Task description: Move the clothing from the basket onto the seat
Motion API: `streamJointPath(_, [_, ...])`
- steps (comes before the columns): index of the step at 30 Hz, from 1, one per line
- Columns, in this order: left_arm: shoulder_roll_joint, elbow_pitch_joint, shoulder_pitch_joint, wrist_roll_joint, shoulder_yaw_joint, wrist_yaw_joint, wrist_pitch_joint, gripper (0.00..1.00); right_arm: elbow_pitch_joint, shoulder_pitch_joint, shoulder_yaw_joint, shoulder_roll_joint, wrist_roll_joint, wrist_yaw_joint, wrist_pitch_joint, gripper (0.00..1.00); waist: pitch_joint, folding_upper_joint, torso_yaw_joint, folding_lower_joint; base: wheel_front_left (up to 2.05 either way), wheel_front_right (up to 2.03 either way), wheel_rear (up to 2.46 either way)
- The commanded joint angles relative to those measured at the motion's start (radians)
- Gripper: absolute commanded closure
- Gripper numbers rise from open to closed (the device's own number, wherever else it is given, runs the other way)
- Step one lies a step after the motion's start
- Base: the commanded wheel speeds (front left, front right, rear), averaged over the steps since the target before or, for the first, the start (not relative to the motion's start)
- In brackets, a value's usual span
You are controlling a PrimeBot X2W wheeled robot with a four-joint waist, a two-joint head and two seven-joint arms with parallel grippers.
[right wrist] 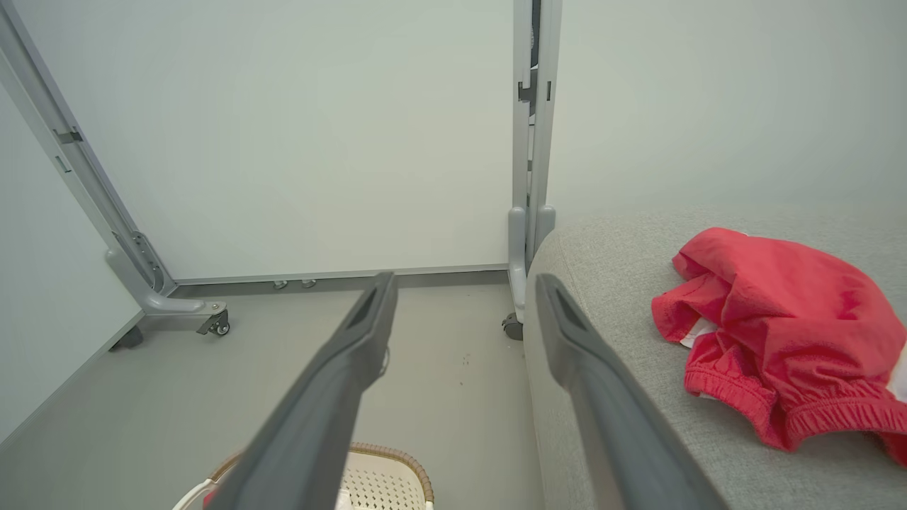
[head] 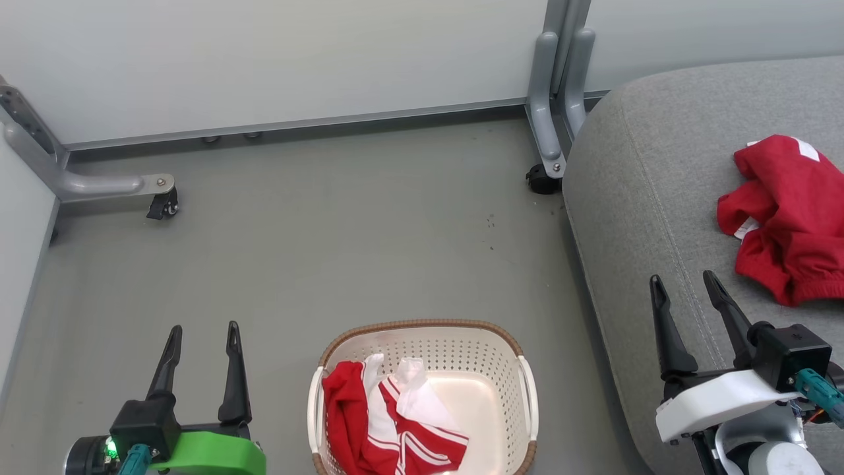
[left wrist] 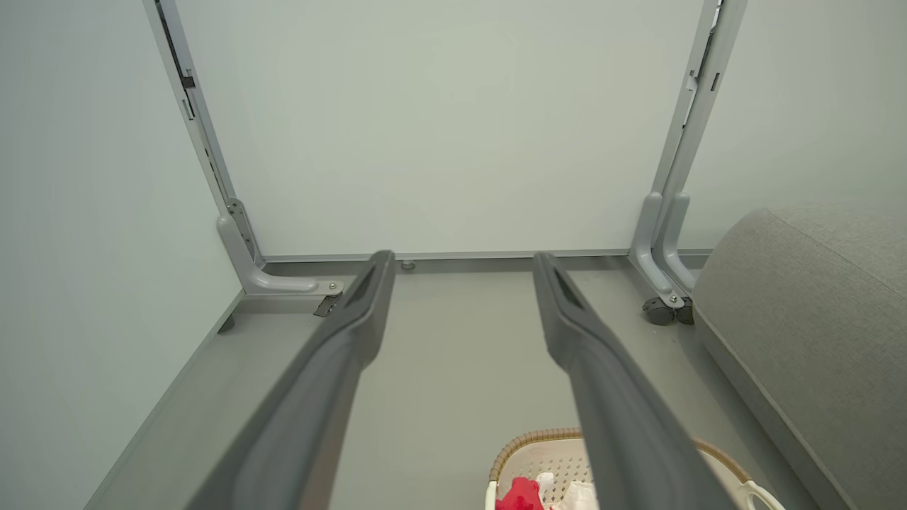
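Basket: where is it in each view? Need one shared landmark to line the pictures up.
Head view: basket at bottom centre, left of the seat.
Left wrist view: basket at the bottom edge, right of centre, partly cut off.
Right wrist view: basket at the bottom edge, left of centre.
Shared landmark: the grey post at the seat's far corner.

my left gripper (head: 204, 326): fingers parted, empty, pointing forward, left of the basket (head: 428, 349) | my right gripper (head: 682, 277): fingers parted, empty, right of the basket
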Motion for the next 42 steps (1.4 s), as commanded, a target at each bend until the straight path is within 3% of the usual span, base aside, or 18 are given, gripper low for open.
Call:
streamJointPath(1, [0.0,0.005,0.011,0.007,0.006,-0.004,0.0,0.0,-0.007,0.012,0.002,-0.003,0.003,0.0,0.004,0.0,0.0,0.0,0.0,0.0001,0.0,0.0,0.0])
streamJointPath(23, [-0.014,0.059,-0.037,0.043,-0.006,-0.004,0.0,0.0,-0.027,0.007,0.004,-0.003,-0.002,0.0,0.017,0.0,0.018,0.0,0.012,0.0001,0.0,0.0,0.0])
streamJointPath(32, [-0.043,0.202,-0.195,0.105,-0.137,-0.057,0.022,0.0,-0.068,-0.051,0.009,-0.003,-0.012,0.0,0.016,0.0,0.134,0.0,0.017,0.0001,0.0,0.0,0.0])
streamJointPath(42, [-0.08,0.489,-0.439,0.173,-0.315,-0.127,0.063,0.0,-0.11,-0.138,0.029,-0.003,-0.023,0.0,0.003,0.0,0.335,0.0,-0.007,0.0001,0.0,0.0,0.0])
